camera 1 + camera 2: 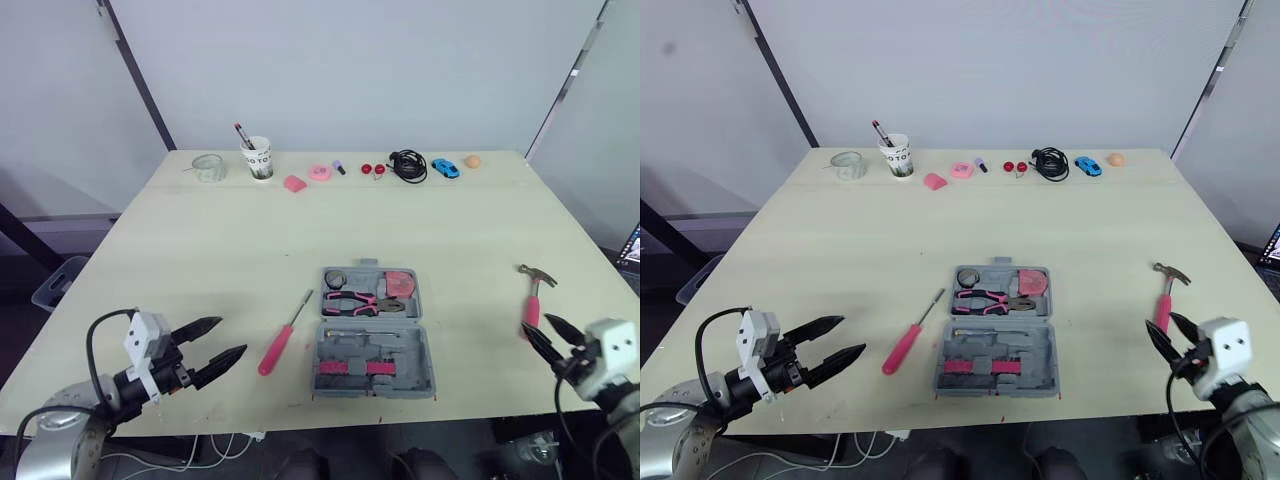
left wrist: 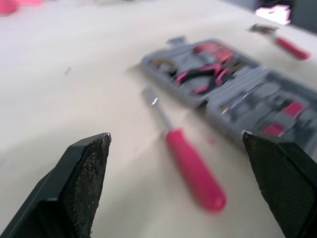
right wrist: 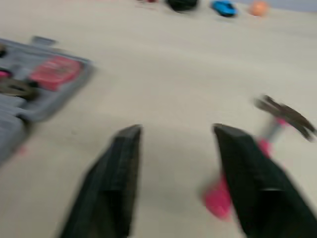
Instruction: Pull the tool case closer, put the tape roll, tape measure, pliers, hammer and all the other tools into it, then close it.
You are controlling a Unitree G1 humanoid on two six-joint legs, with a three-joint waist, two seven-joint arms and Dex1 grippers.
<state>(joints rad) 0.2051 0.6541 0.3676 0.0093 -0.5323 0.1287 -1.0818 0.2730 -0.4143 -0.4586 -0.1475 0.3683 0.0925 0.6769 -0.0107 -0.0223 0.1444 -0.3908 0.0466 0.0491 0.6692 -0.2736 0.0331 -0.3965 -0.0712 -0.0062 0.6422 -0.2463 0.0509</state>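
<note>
Since the tool case (image 1: 400, 345) lies open near the front edge of the tabletop (image 1: 250, 230), between the two arms, I judge that the pulling step is finished and the filling is about half done. The far half of the case already holds the tape roll (image 1: 334, 278), the tape measure (image 1: 400, 285) and the pliers (image 1: 365, 300), each in its own recess, so they should not slide when the case is shut.

Two tools are not yet inside. The screwdriver (image 1: 280, 345) with the pink handle lies on the tabletop just beside the left wall of the case, with its tip toward the far side. The hammer (image 1: 533, 298) lies well apart from the case on the right, with its head toward the far side and its pink handle toward the robot.

Each arm seems to be placed for the tool on its own side. The left gripper (image 1: 232, 336) hovers near the front left corner with its fingers (image 2: 84, 178) spread wide and empty, aimed at the screwdriver handle. The right gripper (image 1: 537, 325) is at the near end of the hammer handle, its fingers also apart and holding nothing. Probably the handles are chosen because they are thick and easy to pinch.
</note>
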